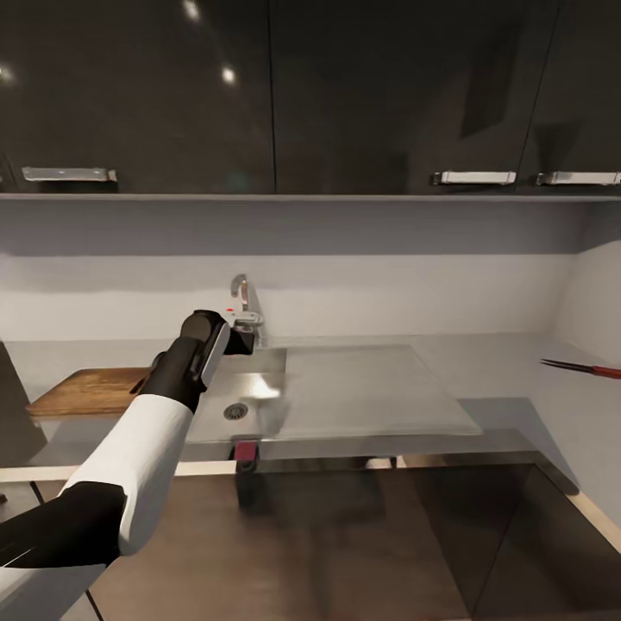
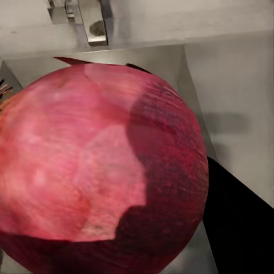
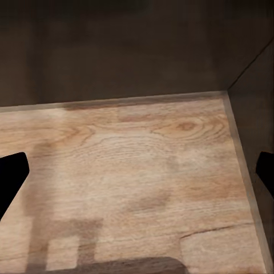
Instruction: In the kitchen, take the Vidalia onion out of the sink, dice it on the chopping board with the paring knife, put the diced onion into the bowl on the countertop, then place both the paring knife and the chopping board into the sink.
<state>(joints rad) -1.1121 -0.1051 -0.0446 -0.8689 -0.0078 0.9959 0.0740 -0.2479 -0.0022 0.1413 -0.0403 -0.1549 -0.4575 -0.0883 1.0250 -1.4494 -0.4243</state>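
Head view: left arm reaches forward over the sink (image 1: 345, 392), a grey steel basin with a round drain and a flat, smooth drainboard toward 3 o'clock. The left gripper (image 1: 240, 335) sits above the basin's back edge, just below the curved chrome tap (image 1: 241, 297).

Left wrist view: the Vidalia onion (image 2: 103, 171) — rounded, with pinkish-red papery skin, finely ribbed on its darker side — lies close against the camera between the fingers; one black finger (image 2: 240, 222) presses its flank, so the claw is closed on the onion.

The chopping board (image 1: 90, 390), brown grained wood with rounded corners, lies on the countertop (image 1: 509, 371) at 9 o'clock of the sink. The paring knife (image 1: 582, 368) — red handle, dark blade — appears at the far 3 o'clock edge.

Right wrist view: black fingertips (image 3: 11, 177) spread wide apart over bare wood-grain floor (image 3: 131, 171), holding nothing.
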